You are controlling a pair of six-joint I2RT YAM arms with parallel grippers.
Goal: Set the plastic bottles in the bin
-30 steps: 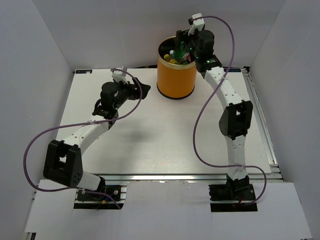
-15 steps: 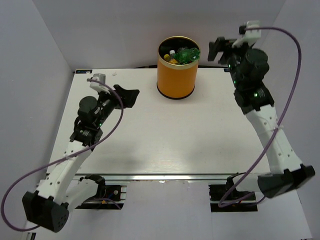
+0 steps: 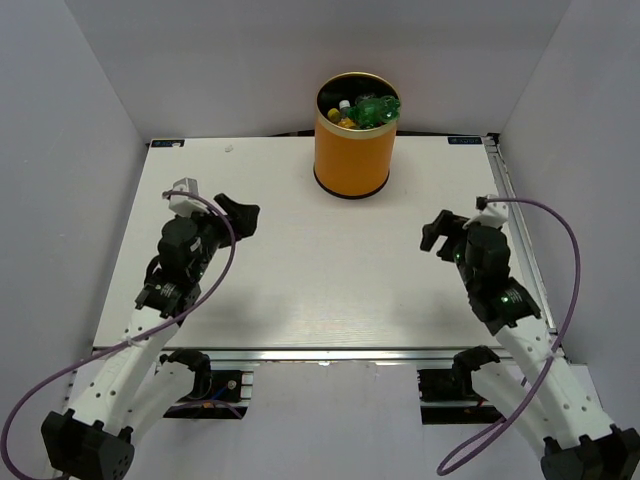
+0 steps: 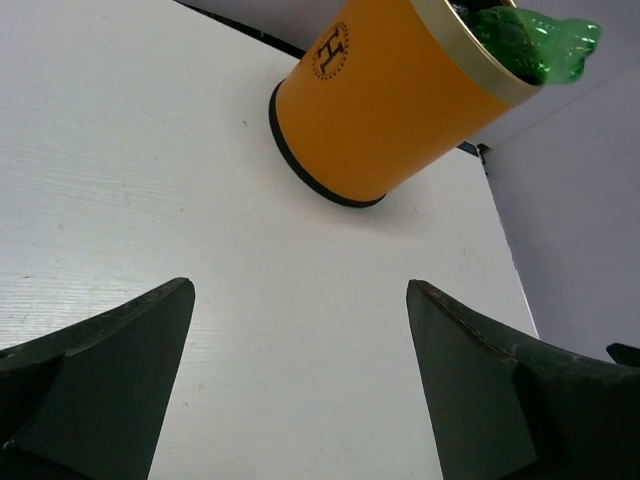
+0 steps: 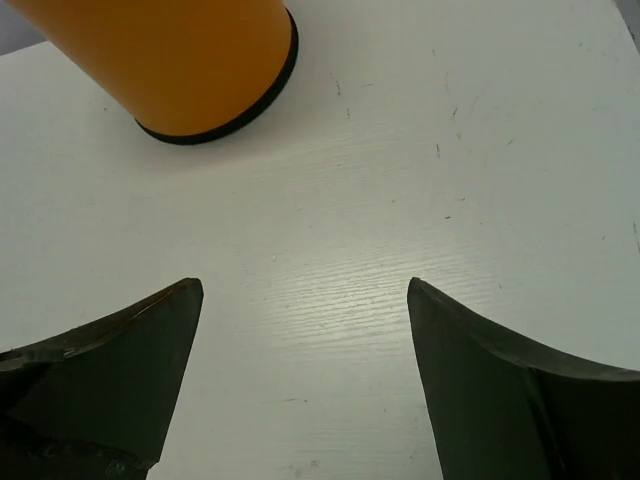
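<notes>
The orange bin point(image 3: 352, 150) with a gold rim stands at the back middle of the table. A green bottle point(image 3: 376, 109) sticks out of its top, and other bottles show inside; I make out a white cap and something yellow. The bin also shows in the left wrist view point(image 4: 395, 105) with the green bottle point(image 4: 535, 38) at its rim, and in the right wrist view point(image 5: 170, 60). My left gripper point(image 3: 240, 214) is open and empty over the left of the table. My right gripper point(image 3: 438, 232) is open and empty over the right. No bottle lies on the table.
The white table point(image 3: 320, 270) is walled by grey panels on the left, back and right. A metal rail point(image 3: 525, 250) runs along the right edge and another along the front. Both arms reach in from the front corners, with their grippers high over the table.
The right arm has drawn back from above the bin to the right front of the table. The left arm has also pulled back toward the front left. The green bottle stays in the bin.
</notes>
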